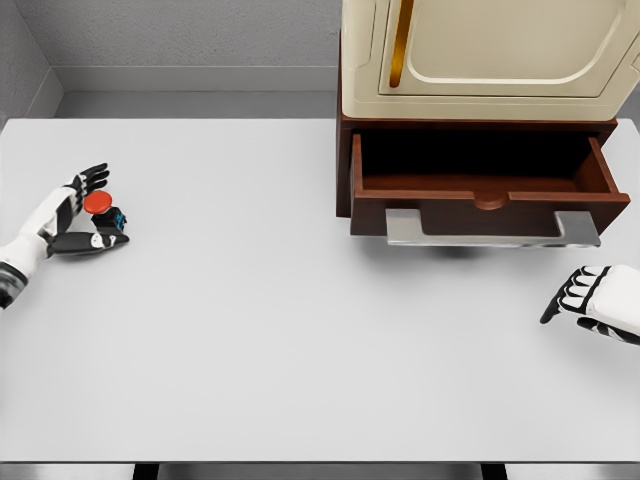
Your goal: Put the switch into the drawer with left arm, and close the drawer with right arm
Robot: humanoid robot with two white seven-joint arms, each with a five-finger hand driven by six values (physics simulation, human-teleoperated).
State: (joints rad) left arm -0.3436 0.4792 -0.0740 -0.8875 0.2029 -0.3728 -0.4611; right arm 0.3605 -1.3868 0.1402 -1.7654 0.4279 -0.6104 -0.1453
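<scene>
The white worktop point(300, 340) fills most of the head view, with 2 hands at its opposite edges. The left hand point(82, 212) comes in at the far left, its white forearm angled up from the lower left edge. Its dark fingers point(95, 176) are spread around the switch point(104, 212), 1 set above the red button and the thumb side lying below it, so the switch sits between them in a loose cradle; I cannot tell whether the fingers press on it or only bracket it. The switch (red round cap on a dark body with a touch of teal) rests on the worktop near the left edge, well apart from the drawer point(487, 195).

The drawer is pulled out of a dark red-brown cabinet point(344, 160) at the upper right. Its inside looks bare and shadowed, and a grey metal handle point(490, 232) runs along its front, overhanging the worktop. On top of the cabinet stands a cream box point(480, 60) with a rounded panel and an amber strip near its left side.

The right hand point(590, 300) lies at the right edge, below and to the right of the drawer front, clear of the handle. Its dark-tipped fingers point left and slightly down, relaxed and holding nothing.

Grey walls meet behind the worktop.
</scene>
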